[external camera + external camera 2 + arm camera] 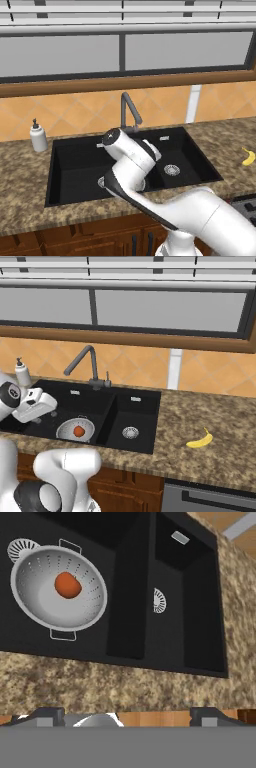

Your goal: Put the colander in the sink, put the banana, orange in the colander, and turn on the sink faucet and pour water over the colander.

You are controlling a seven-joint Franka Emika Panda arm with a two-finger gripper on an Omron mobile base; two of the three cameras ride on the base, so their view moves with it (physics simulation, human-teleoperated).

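While the colander [58,590] sits in the wide basin of the sink [125,572] with one orange [67,585] inside, my claw [127,714] hangs above it, jaws spread wide, holding nothing. From the right base camera, one banana [200,440] lies on the counter [210,421] right of the sink, with one faucet [86,367] behind. Two drains, one soap bottle [38,136].
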